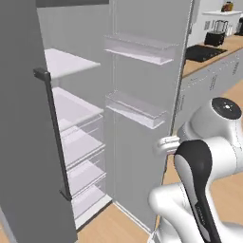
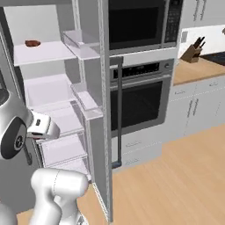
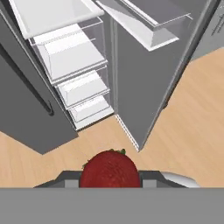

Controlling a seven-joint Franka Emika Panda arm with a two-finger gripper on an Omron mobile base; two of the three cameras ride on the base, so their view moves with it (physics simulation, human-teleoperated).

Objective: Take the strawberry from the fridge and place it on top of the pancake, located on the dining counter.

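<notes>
The fridge (image 1: 28, 142) is seen with its right door swung wide, taking up the left and centre of the left base view; its top and its foot are cut off by the frame edges. Pale shelves (image 1: 71, 64) are stacked in the left half of that view, and two clear door bins (image 1: 137, 47) are fixed to the inner face of the open door. A long dark bar handle (image 1: 53, 133) runs down the closed left door.

In the right base view a wall oven (image 2: 138, 101) with a black window is seen right of centre, partly hidden behind the edge of the open door. A line of small markings on its control strip is too blurred to be read. A worktop (image 2: 197, 70) is cut off at the right edge, a knife block (image 2: 193, 52) standing on it. A small dark red item (image 2: 32, 43) lies on the top shelf at the upper left; what it is cannot be made out.

The strawberry (image 3: 110, 169) is seen at the bottom centre of the hand view, clamped in the gripper (image 3: 110, 183), above the wooden floor in front of the fridge. The fingertips are seen on either side of the berry.
</notes>
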